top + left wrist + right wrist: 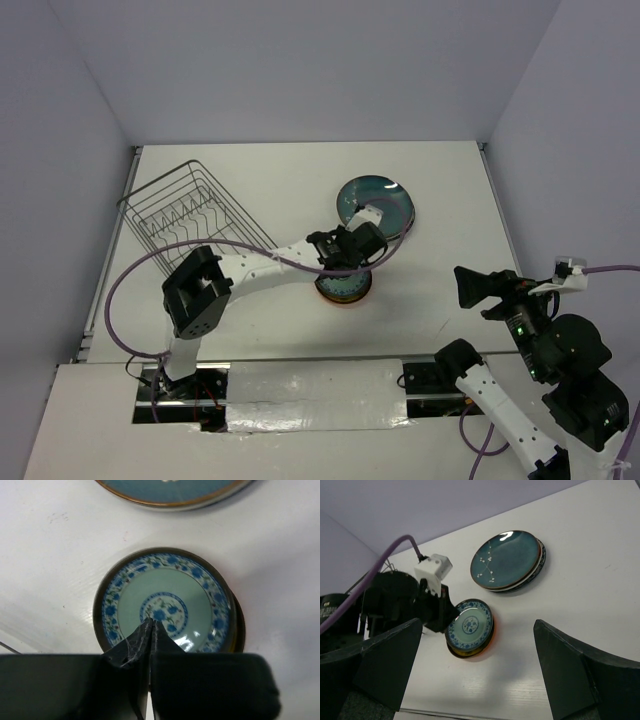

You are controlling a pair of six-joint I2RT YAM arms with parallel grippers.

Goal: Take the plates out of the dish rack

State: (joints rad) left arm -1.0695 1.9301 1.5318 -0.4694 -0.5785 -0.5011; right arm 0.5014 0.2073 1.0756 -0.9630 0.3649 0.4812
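My left pincer [151, 628] is shut, its two fingers pressed tip to tip with nothing between them. The tips hang over the near half of the teal-patterned plate [165, 600]. I cannot tell from the wrist view whether they touch the glaze. That plate lies flat on the tabletop [270, 170], on top of an orange-rimmed plate [470, 655] of which only a sliver of edge shows, so I cannot say how many lie under it.

Just beyond the patterned plate sits the dark teal plate [375, 203]. It tops a second pile whose lower rims barely peek out, and the left wrist view cuts it off. The dish rack [190, 205] stands well to the left of the patterned plate. My right pincer [470, 287] is spread wide and holds nothing, off to the plate's right.
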